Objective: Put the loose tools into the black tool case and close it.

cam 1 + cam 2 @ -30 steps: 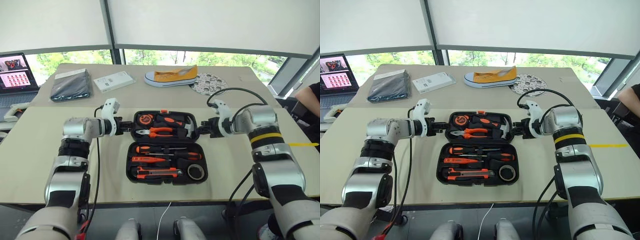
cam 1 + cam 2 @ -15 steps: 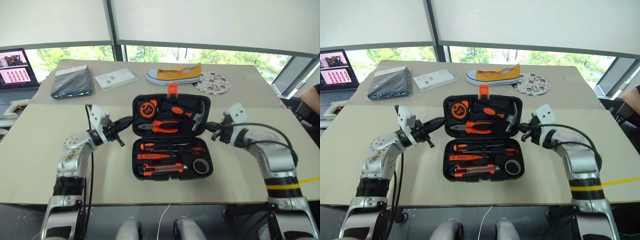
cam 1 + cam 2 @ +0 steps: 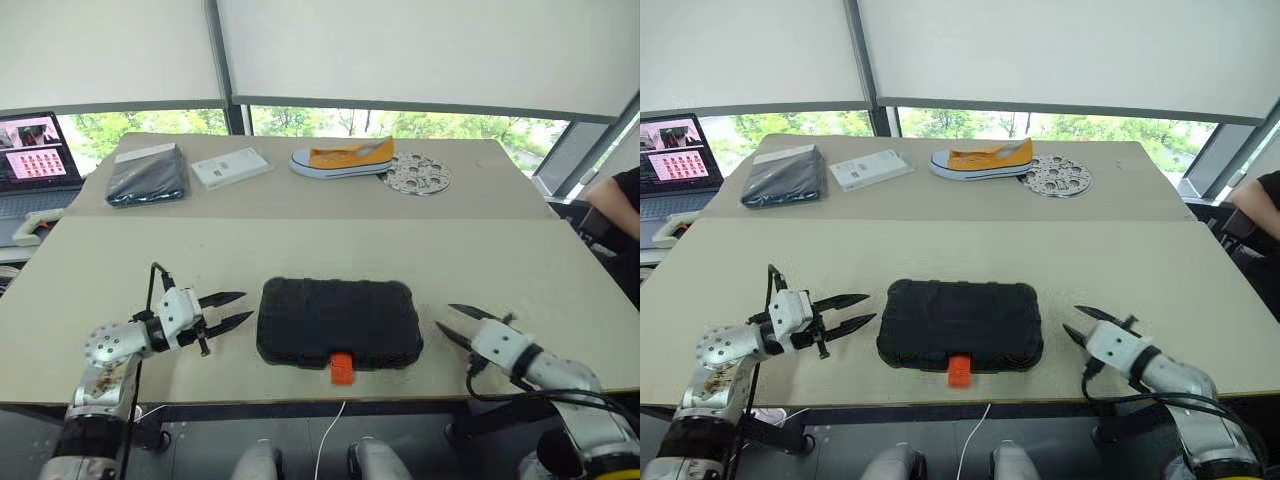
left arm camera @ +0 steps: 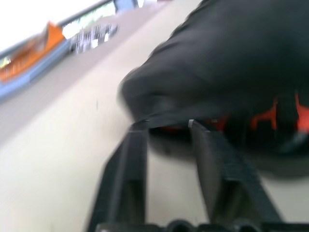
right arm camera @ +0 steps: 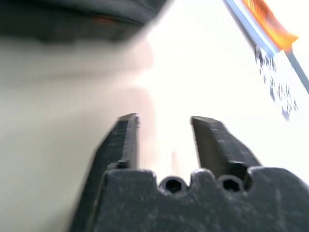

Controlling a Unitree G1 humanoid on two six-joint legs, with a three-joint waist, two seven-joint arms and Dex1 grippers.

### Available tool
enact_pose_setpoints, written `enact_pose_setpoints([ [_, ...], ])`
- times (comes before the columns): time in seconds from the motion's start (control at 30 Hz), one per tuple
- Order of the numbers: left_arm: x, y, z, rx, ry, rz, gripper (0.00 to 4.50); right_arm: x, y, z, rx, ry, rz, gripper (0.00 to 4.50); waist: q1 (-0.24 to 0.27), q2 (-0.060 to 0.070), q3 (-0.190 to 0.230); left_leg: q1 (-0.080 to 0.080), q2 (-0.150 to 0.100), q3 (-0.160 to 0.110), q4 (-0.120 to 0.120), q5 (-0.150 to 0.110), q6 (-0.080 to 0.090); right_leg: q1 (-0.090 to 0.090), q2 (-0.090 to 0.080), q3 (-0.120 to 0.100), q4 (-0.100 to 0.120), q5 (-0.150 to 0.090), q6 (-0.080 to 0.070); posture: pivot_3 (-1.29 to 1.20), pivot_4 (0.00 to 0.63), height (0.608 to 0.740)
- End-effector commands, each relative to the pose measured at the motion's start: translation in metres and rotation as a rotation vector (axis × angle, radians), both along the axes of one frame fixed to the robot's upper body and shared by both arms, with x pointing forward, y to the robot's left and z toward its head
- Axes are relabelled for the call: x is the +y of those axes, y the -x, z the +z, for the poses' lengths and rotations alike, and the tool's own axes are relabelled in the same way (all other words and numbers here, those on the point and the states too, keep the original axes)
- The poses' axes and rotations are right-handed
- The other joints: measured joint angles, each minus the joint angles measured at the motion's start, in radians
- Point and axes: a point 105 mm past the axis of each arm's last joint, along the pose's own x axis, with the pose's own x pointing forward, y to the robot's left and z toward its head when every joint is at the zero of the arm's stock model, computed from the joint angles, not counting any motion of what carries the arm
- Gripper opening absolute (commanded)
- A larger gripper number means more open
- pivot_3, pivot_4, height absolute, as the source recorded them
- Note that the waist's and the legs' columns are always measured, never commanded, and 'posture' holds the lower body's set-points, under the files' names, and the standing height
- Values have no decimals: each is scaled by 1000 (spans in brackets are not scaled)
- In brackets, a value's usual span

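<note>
The black plastic rounded-rectangle tool case lies not quite shut on the beige worktop, near the middle of the worktop's near edge. Its textured lid faces up and its orange latch hangs off the side that faces the near edge, unfastened by the look of it, though that is hard to judge.

The left gripper hovers just beside the case's left end, apart from it, pointing towards the case. Its jaws are parted by a narrow-to-middling gap and hold nothing; in the left wrist view the two black fingers stand apart with bare worktop between them and the blurred case ahead. The right gripper hangs near the case's right end, also clear of it, close to the worktop's near edge. Its jaws stand open with nothing between them, as the right wrist view shows.

Along the far part of the worktop lie other things, well apart from the case: a flat dark pouch towards the far left corner, a white flat box just beside it, a yellow canvas shoe with a white sole near the middle of the far edge, and a round perforated grey disc touching or just beside the shoe's heel end. An open laptop stands beyond the left edge.
</note>
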Motion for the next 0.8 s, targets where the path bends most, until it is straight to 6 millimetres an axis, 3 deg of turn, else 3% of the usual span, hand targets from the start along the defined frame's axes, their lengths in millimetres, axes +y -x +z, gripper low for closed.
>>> enact_pose_setpoints([
  [0.03, 26, -19, 13, 11, 29, 136, 1963, -19, 9, 31, -67, -83, -37, 3014, 1, 0, 0, 0, 0, 0, 0, 0, 0, 0, 0, 0, 0, 0, 0, 0, 150, 740],
  [0.07, 28, -23, 13, 25, 41, 150, 1963, -21, 13, 30, -43, -106, -35, 3014, 1, 0, 0, 1, 0, 0, 0, 0, 0, 0, 0, 0, 1, 0, 0, 0, 150, 740],
  [0.17, 19, -36, 17, 64, 59, 135, 1963, -8, 36, 30, 82, -213, 59, 2119, 9, 0, 0, 0, 0, 0, 0, 0, 0, 1, 0, 0, 0, 0, 0, 0, 150, 740],
  [0.27, -3, -59, 24, 83, 78, 102, 1265, 24, 62, 28, 242, -293, 188, 1197, 17, 0, 0, -2, 0, 0, 0, 0, 0, 1, 0, 0, -1, 3, 7, 0, 150, 740],
  [0.37, -28, -78, 28, 98, 58, 47, 43, 55, 79, 24, 376, -325, 300, 108, 24, -1, -1, -3, -1, 0, 1, 0, 0, 1, 0, 0, -2, 4, 8, 0, 150, 740],
  [0.5, -42, -90, 31, 126, 28, -4, 12, 75, 87, 8, 548, -302, 354, 40, 12, -2, -1, -4, -1, 0, 1, 0, 0, 0, 0, 0, -3, 3, 10, 0, 150, 740],
  [0.6, -56, -79, 23, 227, 1, -149, 12, 79, 86, -8, 691, -250, 343, 40, 2, -2, -1, -4, -1, 0, 0, 0, 0, -1, 0, 0, -3, 2, 9, 0, 150, 740],
  [0.8, -54, -72, 11, 305, -23, -171, 12, 95, 56, 8, 573, -319, 321, 40, 3, -2, 0, -6, -1, -1, 1, 0, 0, -2, 1, 0, -3, 2, 9, 0, 150, 740],
])
